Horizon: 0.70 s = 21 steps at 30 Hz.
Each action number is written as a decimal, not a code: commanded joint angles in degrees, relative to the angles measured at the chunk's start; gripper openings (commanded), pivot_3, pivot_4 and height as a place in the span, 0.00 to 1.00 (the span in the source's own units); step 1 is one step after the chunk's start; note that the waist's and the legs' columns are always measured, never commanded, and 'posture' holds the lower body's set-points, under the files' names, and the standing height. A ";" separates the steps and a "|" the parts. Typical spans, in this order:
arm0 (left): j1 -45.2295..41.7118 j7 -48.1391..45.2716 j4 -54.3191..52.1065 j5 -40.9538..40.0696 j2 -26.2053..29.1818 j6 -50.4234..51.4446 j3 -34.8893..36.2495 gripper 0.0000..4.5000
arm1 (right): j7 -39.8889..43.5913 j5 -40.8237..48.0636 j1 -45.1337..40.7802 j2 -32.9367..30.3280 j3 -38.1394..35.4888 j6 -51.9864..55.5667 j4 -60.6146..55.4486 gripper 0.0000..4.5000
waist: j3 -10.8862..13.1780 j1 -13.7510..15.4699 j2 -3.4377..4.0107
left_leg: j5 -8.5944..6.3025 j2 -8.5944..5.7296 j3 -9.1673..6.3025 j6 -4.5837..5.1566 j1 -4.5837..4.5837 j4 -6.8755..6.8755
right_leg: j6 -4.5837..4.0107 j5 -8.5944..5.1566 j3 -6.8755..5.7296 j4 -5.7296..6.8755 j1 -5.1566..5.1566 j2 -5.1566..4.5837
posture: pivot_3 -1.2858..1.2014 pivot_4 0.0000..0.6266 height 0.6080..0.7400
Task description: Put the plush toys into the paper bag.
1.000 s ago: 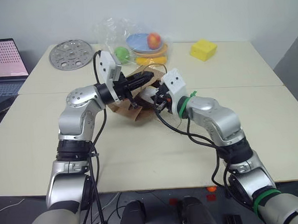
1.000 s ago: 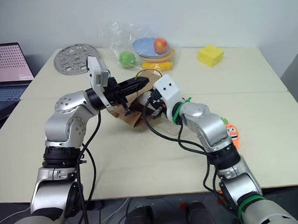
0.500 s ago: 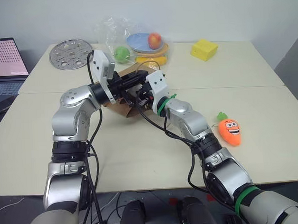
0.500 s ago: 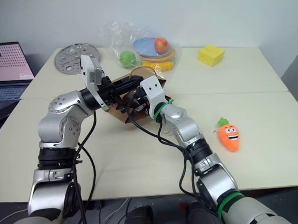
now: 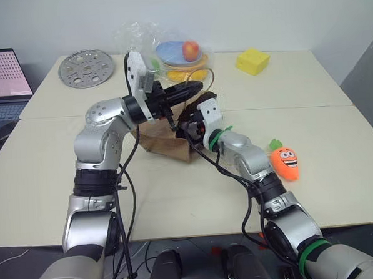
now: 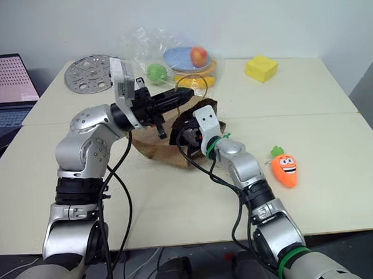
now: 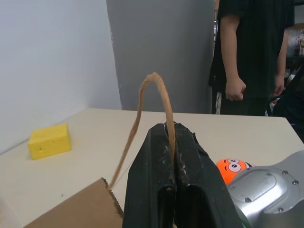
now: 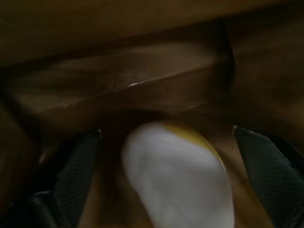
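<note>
The brown paper bag [image 5: 165, 144] lies tilted on the table with its mouth facing right. My left gripper [image 7: 170, 130] is shut on one tan cord handle [image 7: 152, 90] and holds it up. My right gripper [image 8: 168, 161] reaches inside the bag, and its dark fingers [image 8: 71, 161] stand wide open. The white plush toy with a yellow patch [image 8: 180, 180] lies loose between them on the bag's inner paper. The orange carrot plush toy [image 5: 286, 161] lies on the table to the right of the bag, apart from both grippers.
A yellow sponge block [image 5: 253, 61] sits at the back right. A clear plastic bag of toy fruits [image 5: 169, 53] lies behind the paper bag, a perforated metal disc [image 5: 86, 68] at the back left and a laptop [image 5: 2, 77] at the far left. A person [image 7: 251, 52] stands beyond the table.
My right gripper has pushed lower into the bag and opened, letting go of the white plush toy. The left gripper keeps its hold on the handle.
</note>
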 commanded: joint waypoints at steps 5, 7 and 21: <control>-0.17 -1.16 1.17 -0.24 2.07 -1.80 1.37 0.00 | 2.56 2.74 5.52 -5.14 -1.47 6.51 -20.56 0.99 | 0.00 0.14 0.00 | 0.00 0.00 -0.01 0.00 -0.03 0.00 | 0.00 0.00 -0.01 -0.02 0.00 -0.01 | 0.52 0.24 1.00; 0.48 -1.32 1.17 -0.25 2.51 -1.93 1.43 0.00 | 4.29 4.24 8.05 -7.70 -1.68 9.34 -27.82 0.99 | 0.00 0.27 0.00 | 0.00 -0.03 -0.05 0.00 -0.05 0.00 | 0.01 -0.01 -0.02 -0.03 0.00 -0.01 | 0.52 0.24 1.00; 1.50 -4.81 0.38 -1.55 5.34 0.20 0.59 0.00 | 5.07 10.77 38.40 -29.81 -20.96 23.57 -60.74 0.99 | -0.02 0.47 -0.03 | -0.01 -0.07 -0.05 -0.01 -0.03 0.03 | 0.02 -0.03 0.01 -0.18 0.11 -0.05 | 0.52 0.24 1.00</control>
